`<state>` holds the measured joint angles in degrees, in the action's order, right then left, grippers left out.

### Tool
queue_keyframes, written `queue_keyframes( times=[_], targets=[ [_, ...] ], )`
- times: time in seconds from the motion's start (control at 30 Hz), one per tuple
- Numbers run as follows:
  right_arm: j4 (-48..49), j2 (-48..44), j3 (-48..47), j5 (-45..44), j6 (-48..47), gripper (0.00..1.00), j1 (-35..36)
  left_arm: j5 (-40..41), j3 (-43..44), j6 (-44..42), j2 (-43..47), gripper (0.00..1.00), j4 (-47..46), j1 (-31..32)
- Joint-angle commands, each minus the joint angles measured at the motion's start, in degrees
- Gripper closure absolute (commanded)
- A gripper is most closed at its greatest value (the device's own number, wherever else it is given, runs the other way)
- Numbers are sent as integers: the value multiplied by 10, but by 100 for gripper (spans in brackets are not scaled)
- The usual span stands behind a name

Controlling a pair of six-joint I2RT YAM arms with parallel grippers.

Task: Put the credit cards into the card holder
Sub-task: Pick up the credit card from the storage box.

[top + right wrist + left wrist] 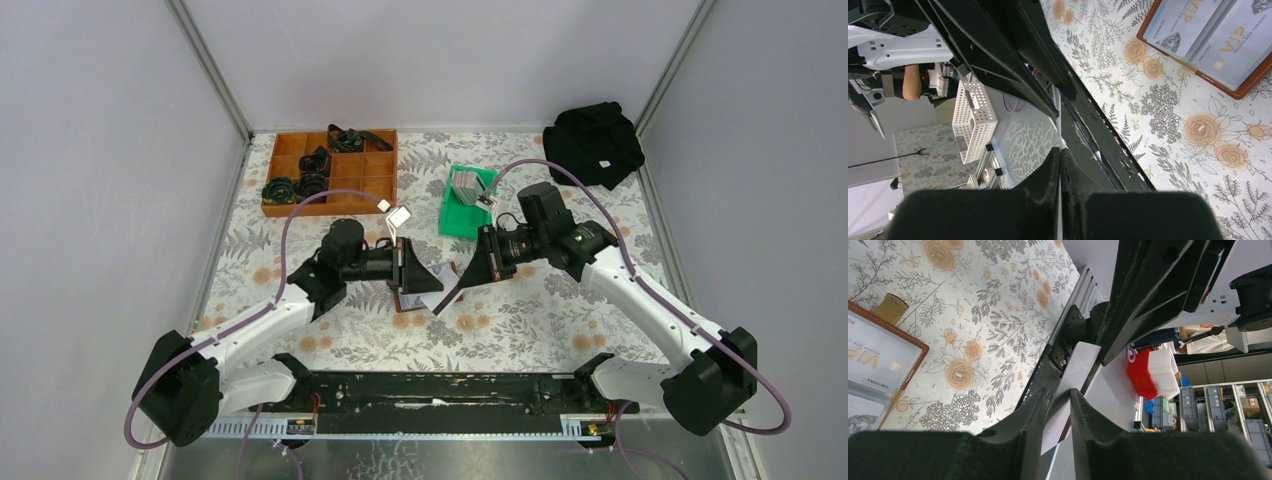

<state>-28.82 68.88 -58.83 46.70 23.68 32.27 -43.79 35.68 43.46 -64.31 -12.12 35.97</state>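
Note:
A pale credit card [1075, 375] hangs in the air between the two grippers. My right gripper [1059, 150] is shut on its far end, and its dark fingers [1148, 300] fill the top of the left wrist view. My left gripper [1058, 392] has its jaws narrowed around the card's near end. One fingertip touches the card and a dark gap shows on the other side. Below them the brown card holder [405, 300] lies open on the table, with VIP cards [1198, 35] in its slots. In the top view the left gripper [425, 278] and right gripper [450, 298] meet tip to tip.
A green bin [458, 218] behind the grippers holds a stack of grey cards [468, 187]. A wooden compartment tray [380, 190] with black parts sits at the back left. A black cloth [595, 140] lies at the back right. A small pale piece [398, 216] near the tray is part of my left arm.

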Motion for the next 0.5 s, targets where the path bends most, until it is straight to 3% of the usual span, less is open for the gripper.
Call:
queue_keyframes(
  times=[0.0, 0.07, 0.13, 0.23, 0.33, 0.47],
  targets=[
    [12, 5, -16, 18, -7, 100, 0, -21, -15, 8, 9, 73, -45, -6],
    [12, 9, -20, 18, -7, 100, -1, -23, -21, 12, 12, 81, -50, -7],
    [12, 14, -25, 19, -7, 100, -3, -25, -26, 16, 15, 97, -55, -10],
    [12, 21, -34, 9, -7, 97, -7, -26, -34, 25, 18, 100, -65, -13],
    [5, 28, -42, -26, -10, 69, -16, -11, -41, 29, 25, 100, -56, -23],
    [0, 32, -51, -128, -19, 50, -19, 96, -40, 5, 48, 100, 35, -29]
  ],
)
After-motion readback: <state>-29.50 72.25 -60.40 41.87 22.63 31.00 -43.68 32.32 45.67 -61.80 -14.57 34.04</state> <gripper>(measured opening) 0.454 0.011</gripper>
